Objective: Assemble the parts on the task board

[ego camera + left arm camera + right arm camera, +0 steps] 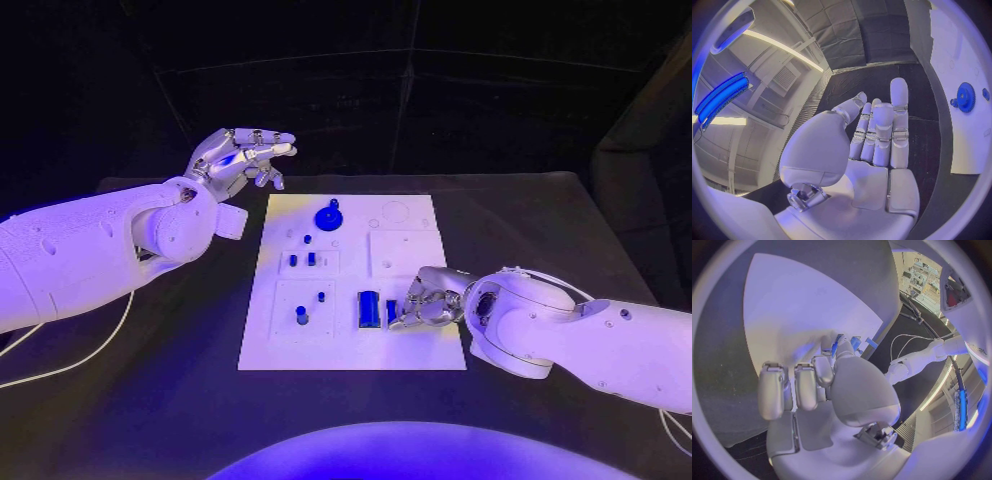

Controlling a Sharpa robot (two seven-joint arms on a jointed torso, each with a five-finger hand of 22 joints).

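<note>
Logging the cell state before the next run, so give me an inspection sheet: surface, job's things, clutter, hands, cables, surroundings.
Surface: black table, bare round the board.
Job's things: white task board at mid-table; blue gear near its far edge; small blue parts on its left half; blue block near the right hand.
Clutter: nothing seen.
Hands: left hand raised off the board's far left corner, fingers apart, holding nothing; right hand raised over the board, near a blue piece, grip unclear.
Cables: white cable under the left arm.
Surroundings: dark backdrop.
</note>
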